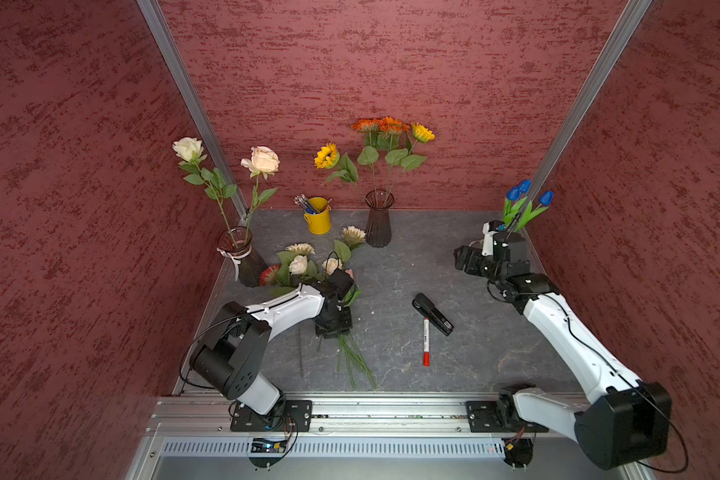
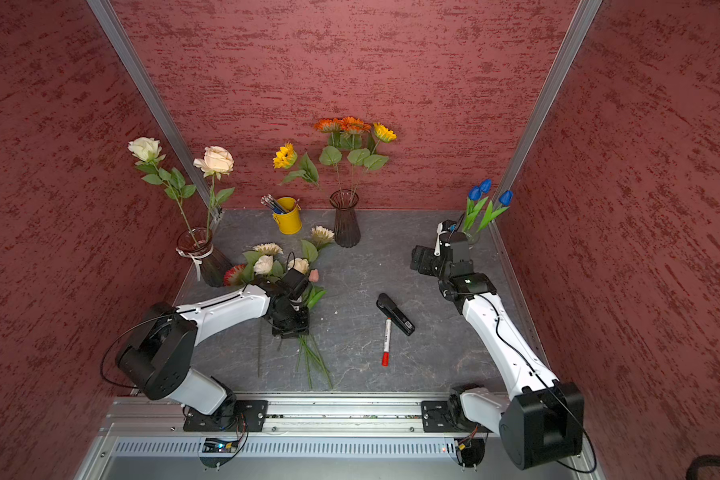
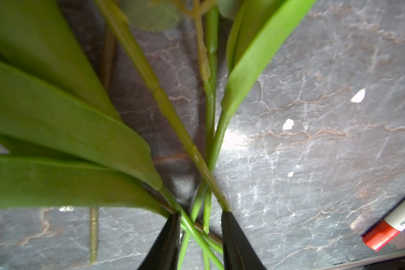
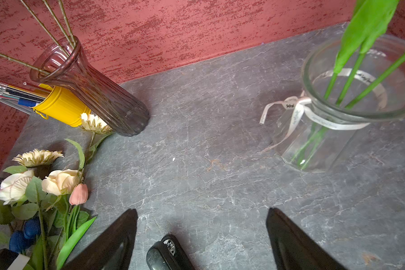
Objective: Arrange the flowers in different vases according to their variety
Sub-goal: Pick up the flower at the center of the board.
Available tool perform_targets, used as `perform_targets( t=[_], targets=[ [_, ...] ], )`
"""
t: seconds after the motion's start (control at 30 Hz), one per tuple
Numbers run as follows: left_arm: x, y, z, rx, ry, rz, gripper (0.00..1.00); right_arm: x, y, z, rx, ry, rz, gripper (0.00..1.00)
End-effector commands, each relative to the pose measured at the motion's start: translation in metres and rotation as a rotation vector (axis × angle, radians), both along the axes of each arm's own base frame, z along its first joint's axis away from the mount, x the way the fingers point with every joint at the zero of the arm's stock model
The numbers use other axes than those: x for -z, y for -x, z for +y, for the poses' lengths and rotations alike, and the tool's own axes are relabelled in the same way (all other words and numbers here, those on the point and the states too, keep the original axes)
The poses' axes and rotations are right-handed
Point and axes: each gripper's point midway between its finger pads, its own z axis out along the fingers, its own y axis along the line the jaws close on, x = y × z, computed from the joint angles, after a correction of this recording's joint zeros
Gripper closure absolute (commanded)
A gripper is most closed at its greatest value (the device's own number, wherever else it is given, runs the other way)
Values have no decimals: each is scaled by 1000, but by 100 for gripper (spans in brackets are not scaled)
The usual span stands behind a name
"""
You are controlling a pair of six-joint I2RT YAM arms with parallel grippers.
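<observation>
Two roses (image 1: pixel 262 160) stand in the smoky flared vase (image 1: pixel 242 257), orange and yellow sunflowers (image 1: pixel 381 124) in the ribbed vase (image 1: pixel 378 220), and blue tulips (image 1: pixel 524 191) in the clear vase (image 4: pixel 337 117). Loose flowers (image 1: pixel 308 266) lie in a heap on the table: cream sunflowers, roses, a red sunflower and a pink tulip (image 4: pixel 78 194). My left gripper (image 3: pixel 200 214) is down over their crossed stems (image 3: pixel 211 131). Its jaws stand apart with several stems loose between them. Beside the clear vase, my right gripper (image 4: pixel 201 210) hangs wide open and holds nothing.
A yellow pen cup (image 1: pixel 319 216) stands at the back between the flared and ribbed vases. A black stapler (image 1: pixel 432 313) and a red marker (image 1: pixel 426 340) lie mid-table, to the right of the stems. Red walls close in the back and both sides.
</observation>
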Motion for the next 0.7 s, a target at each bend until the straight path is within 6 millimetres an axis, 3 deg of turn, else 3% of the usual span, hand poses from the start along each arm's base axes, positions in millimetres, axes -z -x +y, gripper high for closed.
perform_targets(
  t=[0.0, 0.17, 0.3, 0.67],
  targets=[
    [-7, 9, 6, 24, -48, -4, 67, -3, 4, 3, -8, -4, -6, 9],
    [-37, -7, 5, -14, -2, -158, 58, 3, 5, 11, -28, -8, 15, 10],
    [-52, -17, 0, -36, 51, -204, 57, 5, 7, 13, -29, -9, 16, 10],
    [-13, -32, -22, -46, 144, -143, 58, 2, 7, 11, -27, 4, 11, 10]
  ],
)
